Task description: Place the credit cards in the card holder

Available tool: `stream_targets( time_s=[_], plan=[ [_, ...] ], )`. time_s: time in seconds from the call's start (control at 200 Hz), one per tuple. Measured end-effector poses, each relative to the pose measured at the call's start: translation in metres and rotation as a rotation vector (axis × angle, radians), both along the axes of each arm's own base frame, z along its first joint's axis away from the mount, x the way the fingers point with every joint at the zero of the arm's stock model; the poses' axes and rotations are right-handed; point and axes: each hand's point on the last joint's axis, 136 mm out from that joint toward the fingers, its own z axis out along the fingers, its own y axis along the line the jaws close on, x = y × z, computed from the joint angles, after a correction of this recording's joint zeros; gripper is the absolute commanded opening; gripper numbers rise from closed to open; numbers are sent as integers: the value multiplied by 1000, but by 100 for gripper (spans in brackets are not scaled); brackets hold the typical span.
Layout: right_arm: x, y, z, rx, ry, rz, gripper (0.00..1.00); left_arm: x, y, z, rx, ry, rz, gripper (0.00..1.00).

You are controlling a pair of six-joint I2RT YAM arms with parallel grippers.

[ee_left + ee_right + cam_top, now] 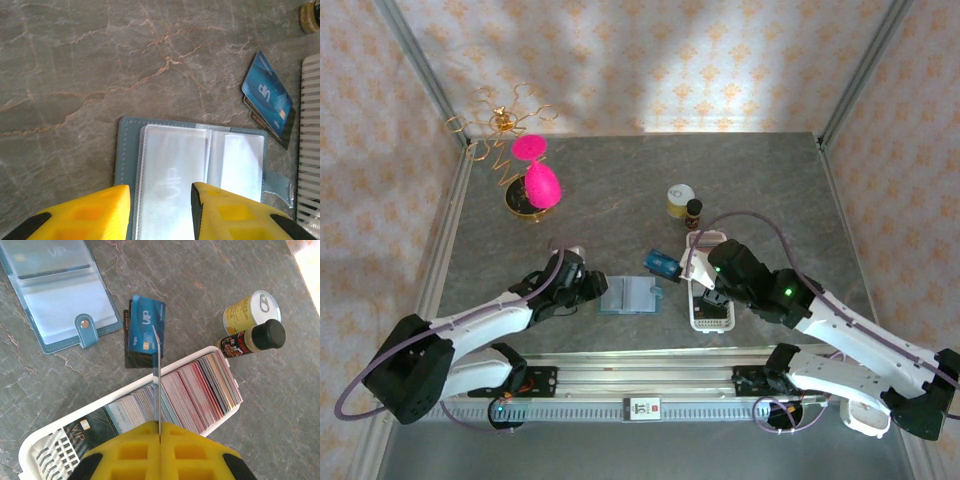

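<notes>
My fingers [125,450] are matt yellow plastic. The holder [127,150] looks like teal leatherette with glossy clear sleeves [175,160]; beside it, a glossy plastic card [146,325] on the matt veined stone table [100,60].

card holder [629,296]: teal, open flat | credit cards [145,330]: blue atop perhaps two darker, just beside holder

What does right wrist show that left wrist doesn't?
Right wrist: right gripper shut on a thin card held edge-on, over rows of filed cards in the white tray. Left wrist: left gripper, its fingers apart over the clear sleeves of the card holder. Both: the open holder, the blue card lying on a small stack beside it, part of the tray.
</notes>
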Motion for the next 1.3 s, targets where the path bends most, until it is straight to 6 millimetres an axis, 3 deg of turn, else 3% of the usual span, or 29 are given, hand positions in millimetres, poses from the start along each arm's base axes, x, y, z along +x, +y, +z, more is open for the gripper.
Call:
stream_targets(
  time_s=[0.275,0.47,0.551,0.616,0.741,0.956,1.066,1.301],
  plan=[
    [3,8,7,127,22,-78,0,7,-5,8,3,-25,-19,39],
    [17,41,37,519,121,-275,0,6,-6,9,-6,-21,-26,39],
    [21,57,38,692,217,-352,0,4,-7,8,-10,-18,-33,42],
    [22,69,26,808,323,-426,0,0,-8,5,-12,-10,-42,43],
    [15,86,-17,914,519,-584,0,-6,-10,1,-14,7,-61,47],
    [3,122,-66,955,710,-726,0,-13,-17,-1,-8,9,-98,50],
    [3,130,-92,926,743,-791,0,-15,-17,-6,13,11,-107,49],
    [11,133,-112,923,731,-857,0,-19,-14,-21,72,42,-113,48]
  ],
)
